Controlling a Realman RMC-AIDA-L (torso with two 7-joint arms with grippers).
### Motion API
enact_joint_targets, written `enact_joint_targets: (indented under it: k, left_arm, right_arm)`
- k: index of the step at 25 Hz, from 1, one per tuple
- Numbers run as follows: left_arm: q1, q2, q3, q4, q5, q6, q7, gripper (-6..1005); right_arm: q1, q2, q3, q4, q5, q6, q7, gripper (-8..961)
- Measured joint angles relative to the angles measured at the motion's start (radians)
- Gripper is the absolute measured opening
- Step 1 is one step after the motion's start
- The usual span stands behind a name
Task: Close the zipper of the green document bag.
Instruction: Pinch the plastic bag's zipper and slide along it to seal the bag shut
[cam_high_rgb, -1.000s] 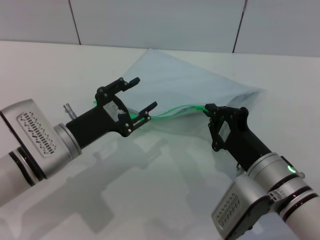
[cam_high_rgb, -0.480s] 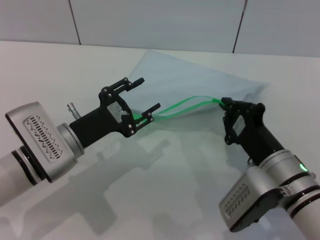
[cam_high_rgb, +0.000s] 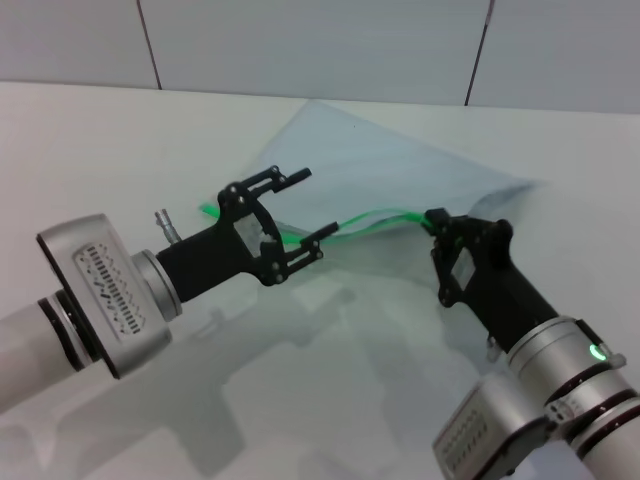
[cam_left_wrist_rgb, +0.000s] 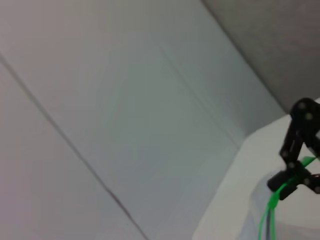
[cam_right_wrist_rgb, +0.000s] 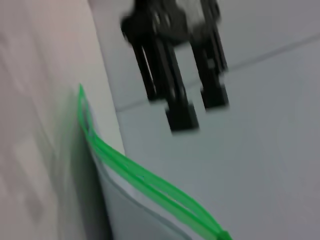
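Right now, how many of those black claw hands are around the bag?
2. The left gripper hangs open over the near-left part of the green zipper; the right gripper is shut on the zipper at the bag's near-right edge.

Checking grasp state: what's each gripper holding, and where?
Right gripper pinches the zipper at its right end. Left gripper open above the strip, holding nothing.

White desk (cam_high_rgb: 120, 140) carries everything. Green document bag (cam_high_rgb: 400, 165) lies on it toward far middle, flat pale blue-grey pouch set at angle, near green-edged side raised off surface. Arm shadows fall on near desk surface.
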Motion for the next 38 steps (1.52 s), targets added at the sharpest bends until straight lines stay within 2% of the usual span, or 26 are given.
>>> enact_joint_targets:
  k: [4, 14, 38]
  left_arm:
    - [-0.005, 0.000, 0.037, -0.001, 0.012, -0.003, 0.049, 588]
    - [-0.016, -0.004, 0.061, -0.003, 0.013, -0.004, 0.205, 585]
    - [-0.040, -0.006, 0.071, -0.043, 0.023, 0.030, 0.296, 577]
  right_arm:
    - [-0.010, -0.001, 0.000, 0.000, -0.089, 0.003, 0.010, 17]
    - [-0.012, 0.000, 0.000, -0.003, -0.142, 0.016, 0.011, 17]
    - [-0.015, 0.000, 0.000, -0.009, -0.216, 0.017, 0.036, 17]
